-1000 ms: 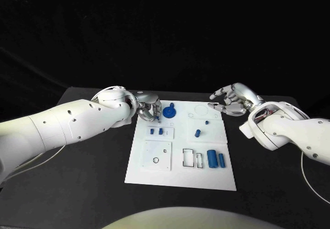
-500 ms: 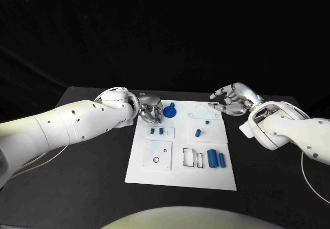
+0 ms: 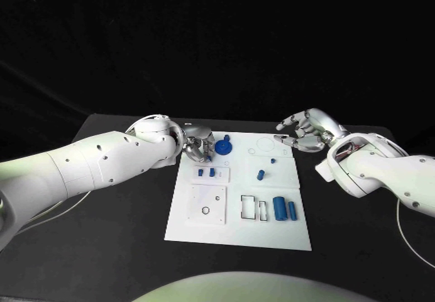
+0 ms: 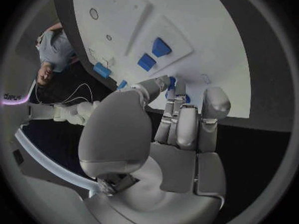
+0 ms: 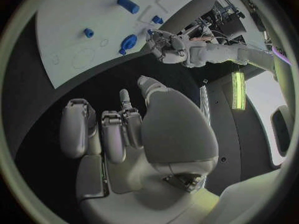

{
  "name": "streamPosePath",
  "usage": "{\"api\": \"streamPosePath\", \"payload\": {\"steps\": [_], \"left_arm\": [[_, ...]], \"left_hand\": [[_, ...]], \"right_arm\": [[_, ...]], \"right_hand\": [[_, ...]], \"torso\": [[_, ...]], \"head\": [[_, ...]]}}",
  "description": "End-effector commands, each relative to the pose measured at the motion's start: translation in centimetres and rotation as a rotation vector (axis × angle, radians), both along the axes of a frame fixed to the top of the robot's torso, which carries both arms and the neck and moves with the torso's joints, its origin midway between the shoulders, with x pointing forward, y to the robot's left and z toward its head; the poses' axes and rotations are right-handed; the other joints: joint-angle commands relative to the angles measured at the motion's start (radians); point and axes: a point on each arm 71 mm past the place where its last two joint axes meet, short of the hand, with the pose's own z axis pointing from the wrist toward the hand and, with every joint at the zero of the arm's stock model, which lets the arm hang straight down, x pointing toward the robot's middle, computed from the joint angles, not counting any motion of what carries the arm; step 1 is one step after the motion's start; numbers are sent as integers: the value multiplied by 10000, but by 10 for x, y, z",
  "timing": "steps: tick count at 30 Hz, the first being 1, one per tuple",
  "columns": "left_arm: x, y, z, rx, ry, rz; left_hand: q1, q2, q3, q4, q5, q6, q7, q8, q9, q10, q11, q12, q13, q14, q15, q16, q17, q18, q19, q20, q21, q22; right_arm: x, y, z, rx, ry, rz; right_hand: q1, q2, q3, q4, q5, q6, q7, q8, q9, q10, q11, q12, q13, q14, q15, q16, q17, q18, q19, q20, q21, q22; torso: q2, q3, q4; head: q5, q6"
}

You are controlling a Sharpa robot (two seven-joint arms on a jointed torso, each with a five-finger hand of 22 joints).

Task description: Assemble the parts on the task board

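Left silver hand (image 3: pixel 196 146), upper left of white task board (image 3: pixel 240 195), pinches small blue part (image 4: pixel 171 81); lower gently, keep upright. Right silver hand (image 3: pixel 303 132) hovers empty, fingers loosely apart.

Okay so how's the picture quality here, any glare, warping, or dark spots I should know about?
Head view: the task board reads bright and crisp, while the black table and backdrop swallow detail. Left wrist view: fisheye bends the board's straight edges; the left robot hand blocks the centre. Right wrist view: same warping, bright glare beside the right robot hand.
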Motion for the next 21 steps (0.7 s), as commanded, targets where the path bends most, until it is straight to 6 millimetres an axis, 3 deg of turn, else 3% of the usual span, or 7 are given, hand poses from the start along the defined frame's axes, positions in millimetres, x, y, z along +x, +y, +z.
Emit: {"api": "streamPosePath", "payload": {"steps": [1, 17, 21], "left_arm": [[-2, -2, -2, 184, 178, -138], [-3, -4, -3, 239, 275, -215], [-3, -3, -3, 229, 247, -177]], "left_hand": [[-77, -14, -28, -38, -83, 74, 5, -56, 20, 102, 7, -39, 14, -23, -39, -4, 29, -163, 0, -25, -48, 1122], [-115, -1, -82, -43, -162, 194, -25, -34, 47, 168, -16, -52, 59, -17, -59, 16, 51, -160, -9, -41, -67, 1132], [-197, -82, -116, -54, -139, -282, 65, -395, -82, 166, 3, -143, 107, -38, -46, 18, 3, -162, -22, -43, -108, 1141]], "right_arm": [[-1, 1, 0, -83, -24, 107], [0, 1, 0, -94, -13, 100], [0, 1, 0, -95, -15, 97]], "right_hand": [[-97, 29, 35, -3, 30, 29, -65, 58, 10, -25, -43, -6, 1106, 864, -41, -54, 1881, 57, -25, -18, -57, 1309], [-97, 29, 35, -3, 30, 29, -65, 58, 10, -25, -43, -6, 1106, 864, -41, -54, 1881, 57, -25, -18, -57, 1309], [-97, 29, 35, -3, 30, 29, -65, 58, 10, -25, -43, -6, 1106, 864, -41, -54, 1881, 57, -25, -18, -57, 1309]], "torso": [[1, -4, 2], [-3, -1, 7], [-3, -4, 15]], "head": [[-10, -10], [-23, -24], [-30, -19]]}}
